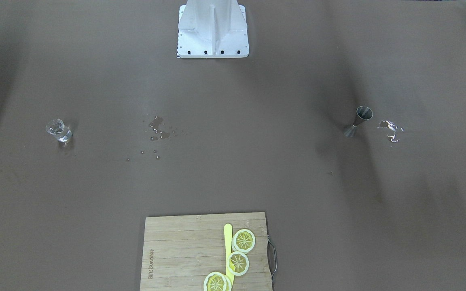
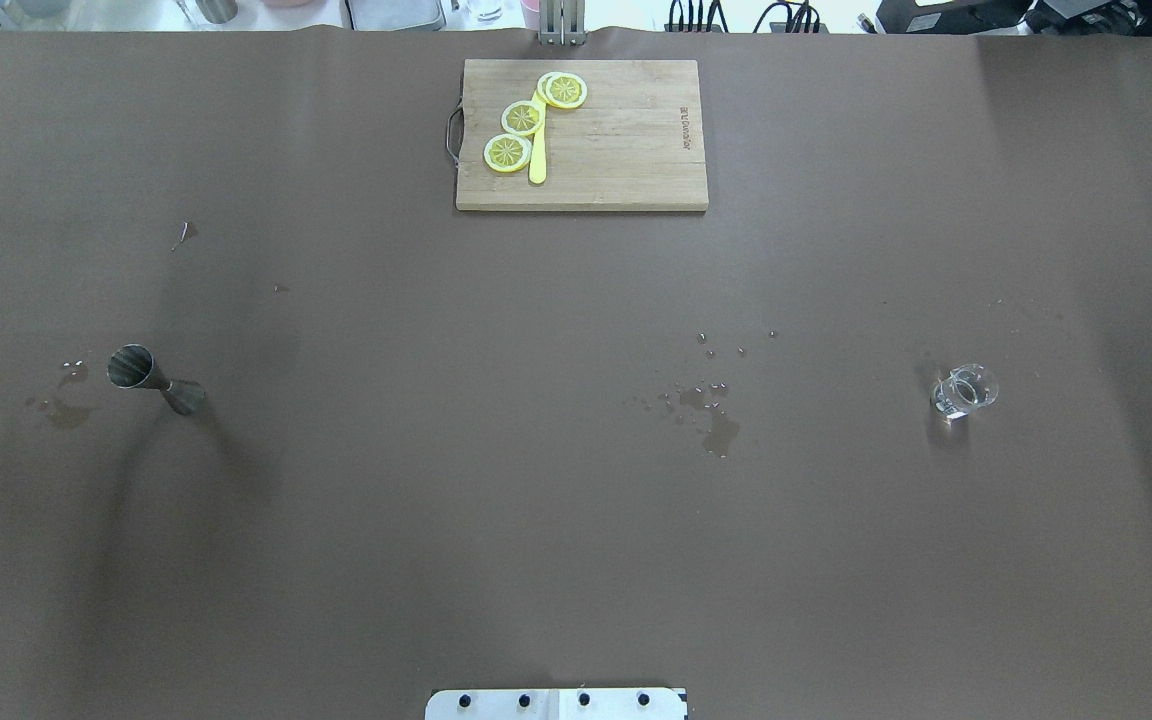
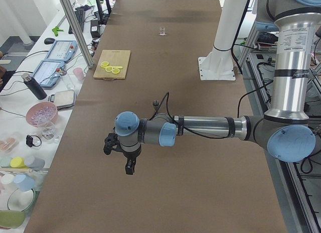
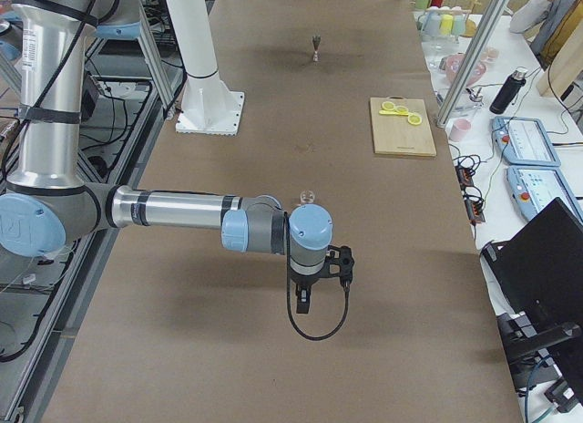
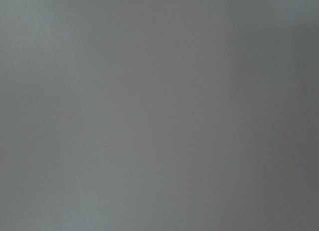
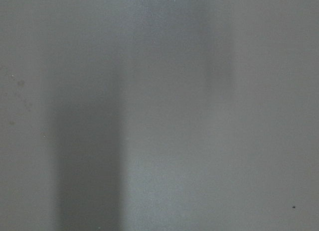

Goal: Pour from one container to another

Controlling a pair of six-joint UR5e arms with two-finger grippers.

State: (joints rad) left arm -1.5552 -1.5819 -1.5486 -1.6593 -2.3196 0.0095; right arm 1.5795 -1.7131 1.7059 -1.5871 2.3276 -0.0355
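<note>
Glass [image 2: 964, 390] stands free on bench [image 2: 576, 560], right side; jigger [image 2: 154, 378] free, left side. Left jaws and right jaws hang clear of both; how far open, can't tell.

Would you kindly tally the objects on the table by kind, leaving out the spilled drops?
Glass tumbler: 1
Steel jigger: 1
Wooden cutting board: 1
Yellow stick: 1
Lemon slices: 3 clear, perhaps a fourth overlapped
Total: 7
</note>
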